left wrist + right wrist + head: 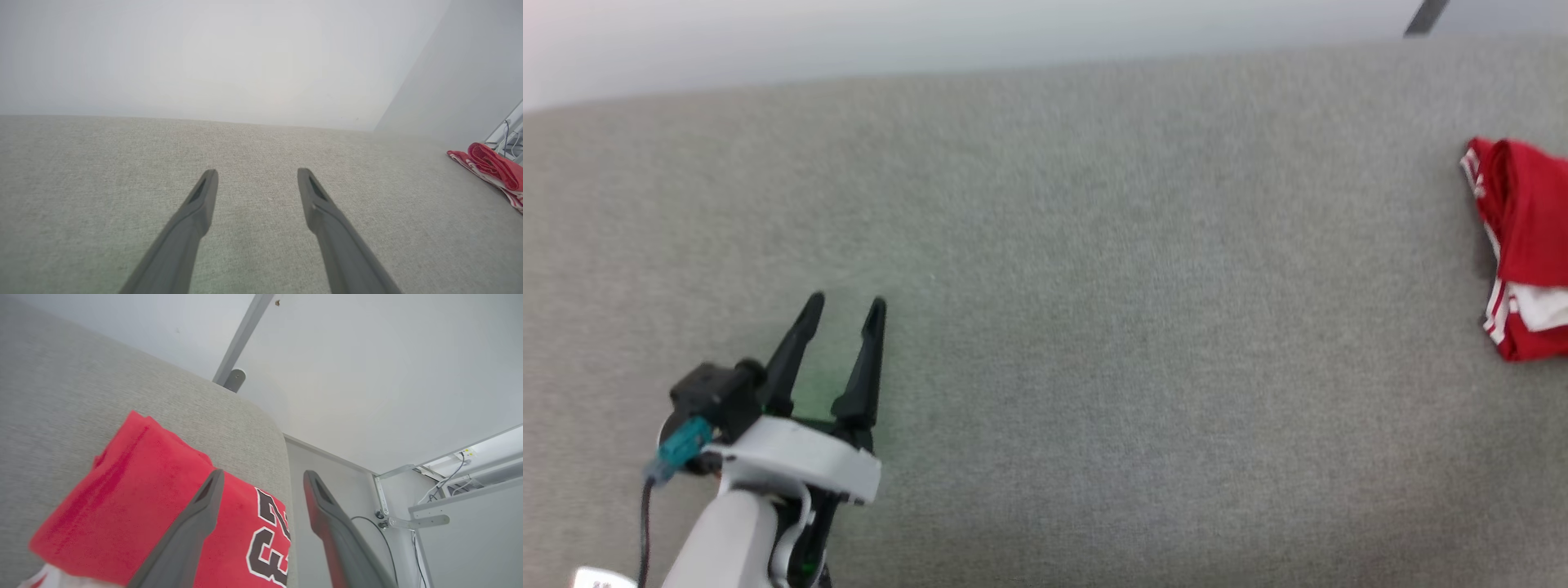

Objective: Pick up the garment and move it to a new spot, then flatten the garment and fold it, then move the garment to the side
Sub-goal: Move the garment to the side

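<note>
Here, grey fabric surface (pixel 1094 286), pale wall (pixel 1013 33) behind — garment (pixel 1531 220) at its edge, left hand (pixel 845 302) and right hand (pixel 263 475) spread, empty.

L gripper (pixel 257 175) fingers spread over grey fabric surface (pixel 102 171); folded garment (pixel 492 167) far right.

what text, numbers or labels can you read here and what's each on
"23": black digits edged white on the red garment, sideways in the right wrist view, partly cut off.
White tag at the head view's bottom left corner: too blurred to read.
Nothing else legible.
</note>
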{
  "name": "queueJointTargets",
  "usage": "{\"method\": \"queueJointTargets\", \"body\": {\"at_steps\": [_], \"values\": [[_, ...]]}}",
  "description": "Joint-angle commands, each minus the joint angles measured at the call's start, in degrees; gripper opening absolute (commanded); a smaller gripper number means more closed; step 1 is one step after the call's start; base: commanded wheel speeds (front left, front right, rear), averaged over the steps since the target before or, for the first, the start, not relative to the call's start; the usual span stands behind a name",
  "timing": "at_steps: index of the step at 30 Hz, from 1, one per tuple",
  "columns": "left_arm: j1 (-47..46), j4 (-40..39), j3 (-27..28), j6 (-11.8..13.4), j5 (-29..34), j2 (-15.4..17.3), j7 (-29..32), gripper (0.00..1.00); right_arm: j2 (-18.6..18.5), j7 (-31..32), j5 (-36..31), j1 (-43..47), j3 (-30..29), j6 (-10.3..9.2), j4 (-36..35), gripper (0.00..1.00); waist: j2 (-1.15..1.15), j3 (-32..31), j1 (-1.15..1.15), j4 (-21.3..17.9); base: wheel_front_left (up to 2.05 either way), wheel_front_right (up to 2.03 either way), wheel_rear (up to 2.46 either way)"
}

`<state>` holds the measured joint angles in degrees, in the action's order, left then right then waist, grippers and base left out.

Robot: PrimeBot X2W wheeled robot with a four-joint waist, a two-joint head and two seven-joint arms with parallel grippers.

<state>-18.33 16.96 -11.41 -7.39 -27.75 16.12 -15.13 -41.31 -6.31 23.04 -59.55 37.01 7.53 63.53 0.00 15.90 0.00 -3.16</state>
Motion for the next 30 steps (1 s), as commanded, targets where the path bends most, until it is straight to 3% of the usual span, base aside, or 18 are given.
{"method": "queueJointTargets", "body": {"at_steps": [1,15,23,30], "values": [[1.16,-0.07,0.46,-0.08,-0.26,-0.04,0.04,1.00,0.91,-1.09,0.37,1.29,-0.28,-0.08,0.05,1.00,0.00,-4.94,0.00,1.89,0.00,0.00,0.00],[10.21,1.08,4.54,0.01,0.45,0.82,0.04,1.00,9.35,-8.79,2.03,14.15,-4.41,-0.09,-4.34,1.00,0.00,-15.63,0.00,4.98,0.00,0.00,0.00],[13.92,1.64,7.04,0.68,1.57,1.53,0.04,1.00,12.09,-8.87,-2.69,25.90,-16.70,-0.09,-18.14,1.00,0.00,-17.86,0.00,5.81,0.00,0.00,0.00],[17.11,1.31,9.79,0.53,2.30,1.44,0.04,1.00,17.45,-8.89,-9.45,37.78,-26.59,-0.08,-29.25,1.00,0.00,-19.28,0.00,5.99,0.00,0.00,0.00]]}}
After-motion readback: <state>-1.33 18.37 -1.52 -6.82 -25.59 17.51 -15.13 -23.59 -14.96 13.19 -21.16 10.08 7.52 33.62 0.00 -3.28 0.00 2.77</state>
